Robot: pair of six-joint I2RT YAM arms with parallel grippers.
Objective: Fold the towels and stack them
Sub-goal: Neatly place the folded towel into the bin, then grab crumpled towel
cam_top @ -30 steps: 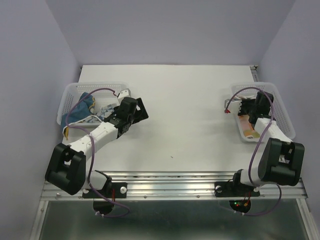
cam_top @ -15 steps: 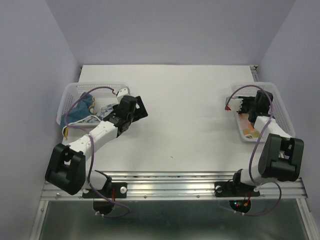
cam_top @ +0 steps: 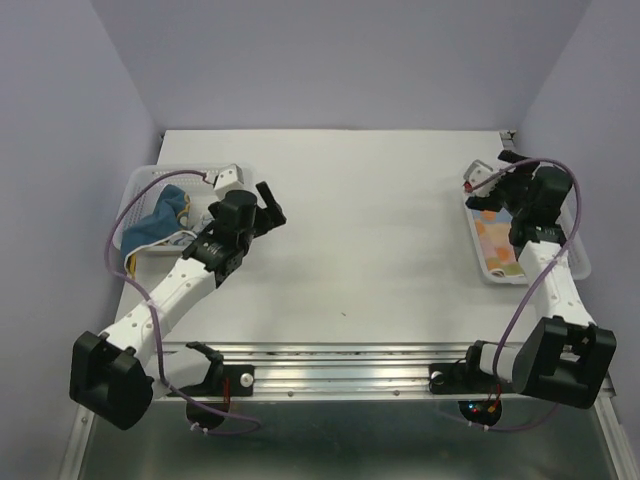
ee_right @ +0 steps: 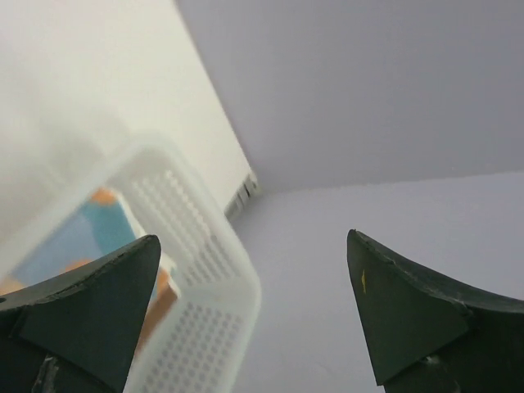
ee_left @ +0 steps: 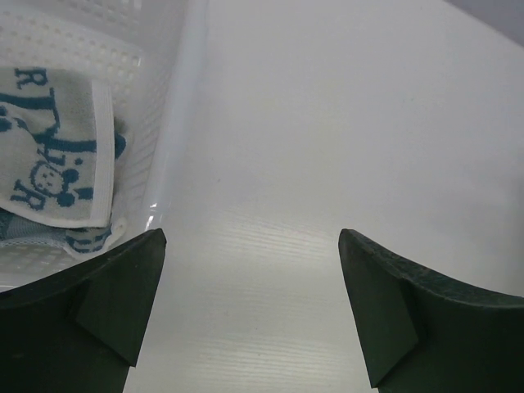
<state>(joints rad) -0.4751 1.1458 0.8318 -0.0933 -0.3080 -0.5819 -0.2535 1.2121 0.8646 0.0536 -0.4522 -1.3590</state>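
The towels lie in two baskets. A teal blue towel (cam_top: 153, 224) with a yellow pattern and a white towel with blue print (ee_left: 51, 155) sit crumpled in the left basket (cam_top: 140, 182). A folded orange and blue towel (cam_top: 494, 238) lies flat in the right basket (cam_top: 573, 240); in the right wrist view this towel (ee_right: 80, 237) shows blurred. My left gripper (cam_top: 268, 205) hangs open over bare table just right of the left basket's wall (ee_left: 176, 123), nothing between its fingers (ee_left: 123, 303). My right gripper (cam_top: 487, 191) is open and empty, raised above the right basket's far end.
The white table (cam_top: 370, 230) stretches between the two baskets. Lilac walls close in the back and both sides. A metal rail (cam_top: 350, 365) with the arm bases runs along the near edge. Purple cables loop off both arms.
My right gripper opened, let go of the folded towel in the right basket and rose above it. My left arm stretched up and shifted slightly toward the left basket.
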